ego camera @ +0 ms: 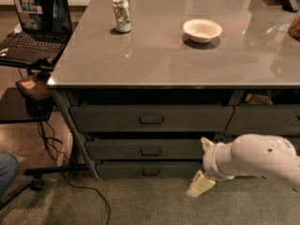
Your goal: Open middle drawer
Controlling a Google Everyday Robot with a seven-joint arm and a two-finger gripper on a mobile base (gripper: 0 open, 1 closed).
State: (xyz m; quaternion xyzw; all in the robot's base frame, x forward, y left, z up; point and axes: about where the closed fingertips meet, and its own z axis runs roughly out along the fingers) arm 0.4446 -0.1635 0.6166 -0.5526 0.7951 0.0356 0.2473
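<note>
The middle drawer (140,149) is a dark-grey front with a small black loop handle (151,152), under the taller top drawer (150,118) and above the thin bottom drawer (145,170). Its front sits about level with the others. My gripper (203,165) is at the right end of the middle and bottom drawer fronts, low near the floor and well right of the handle. It is open and empty, with one cream fingertip (206,143) up by the middle drawer and the other (200,185) down over the carpet.
On the grey tabletop (154,64) stand a can (122,15) and a white bowl (202,30). A laptop (35,20) sits on a side stand at the left, with cables (70,184) on the floor below. More drawers (262,120) lie to the right.
</note>
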